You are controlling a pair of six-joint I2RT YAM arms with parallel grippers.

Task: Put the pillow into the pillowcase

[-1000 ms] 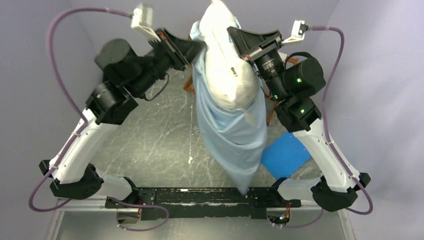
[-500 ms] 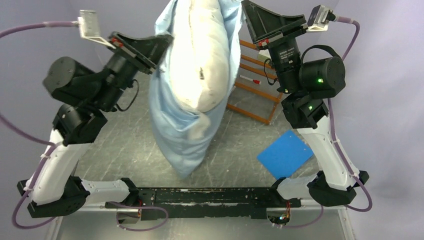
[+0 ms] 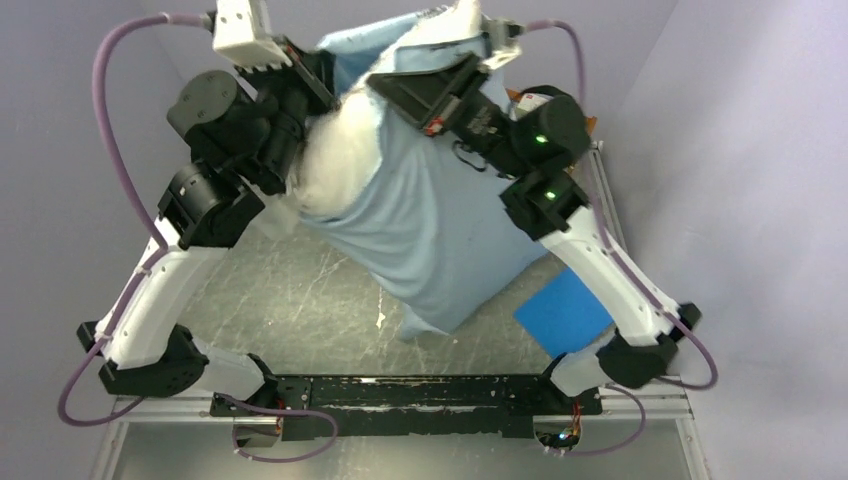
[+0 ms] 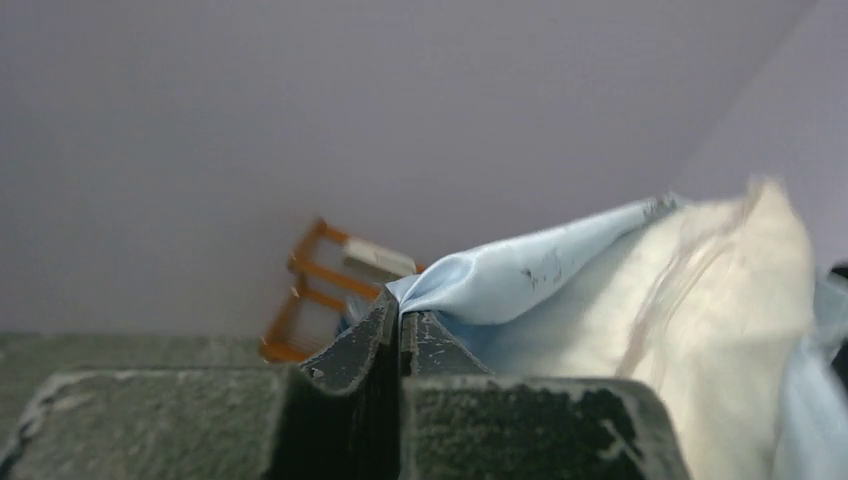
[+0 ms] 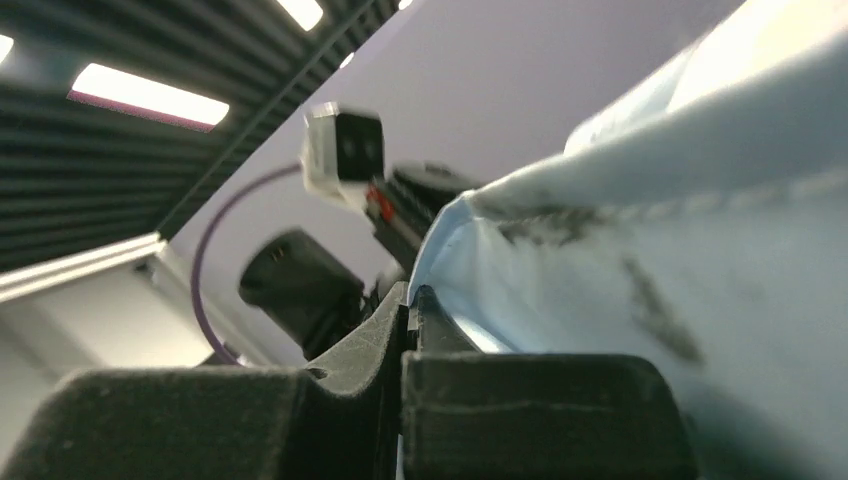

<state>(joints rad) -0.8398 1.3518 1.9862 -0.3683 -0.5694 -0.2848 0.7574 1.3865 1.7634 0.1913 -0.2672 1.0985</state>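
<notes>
The pale light-blue pillowcase hangs in the air between my two arms, its lower end just above the table. The off-white pillow sits inside it and shows through the open mouth at the upper left. My left gripper is shut on the pillowcase's rim; the left wrist view shows the jaws pinching blue cloth with the pillow beside it. My right gripper is shut on the rim too; the right wrist view shows the jaws clamped on the cloth's edge.
A small flat bright-blue sheet lies on the table at the right, by the right arm. An orange wooden rack stands at the back against the wall. The grey scratched table lies below the hanging cloth.
Both grippers have swung the pillowcase. The cloth now hangs tilted down to the right, and more of the pillow is covered.
</notes>
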